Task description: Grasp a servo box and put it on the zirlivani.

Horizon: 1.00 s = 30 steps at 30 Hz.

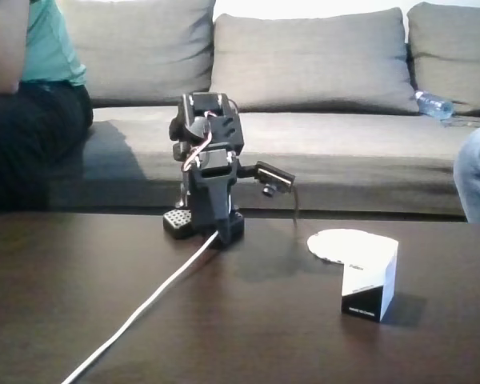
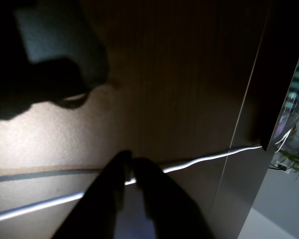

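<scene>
The servo box, white above a diagonal black lower part, stands on the dark table at the right of the fixed view. Just behind it lies the zirlivani, a flat white disc, with its right part hidden by the box. The black arm is folded over its base at the table's far edge, well to the left of both. In the wrist view my gripper rises from the bottom edge, its two dark fingers meeting at the tips with nothing between them, pointing at the table top and a white cable.
The white cable runs from the arm's base toward the table's front left. A grey couch stands behind the table. One person sits on it at the left, another's knee is at the right, and a water bottle lies on the seat.
</scene>
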{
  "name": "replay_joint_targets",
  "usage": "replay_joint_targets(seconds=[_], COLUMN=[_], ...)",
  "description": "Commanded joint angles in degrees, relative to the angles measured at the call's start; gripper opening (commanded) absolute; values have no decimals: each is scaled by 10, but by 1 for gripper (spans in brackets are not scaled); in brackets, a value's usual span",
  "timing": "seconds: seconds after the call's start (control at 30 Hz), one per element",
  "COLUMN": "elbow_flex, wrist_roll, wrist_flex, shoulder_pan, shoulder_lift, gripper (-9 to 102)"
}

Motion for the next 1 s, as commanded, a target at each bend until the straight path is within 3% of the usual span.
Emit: replay_joint_targets(seconds=[0.0,0.97], elbow_flex=[2,1], wrist_roll=[4,3], wrist_flex=[43,43], shoulder_pan=[-17,-9], shoulder_lift=[1,1], gripper=[0,1])
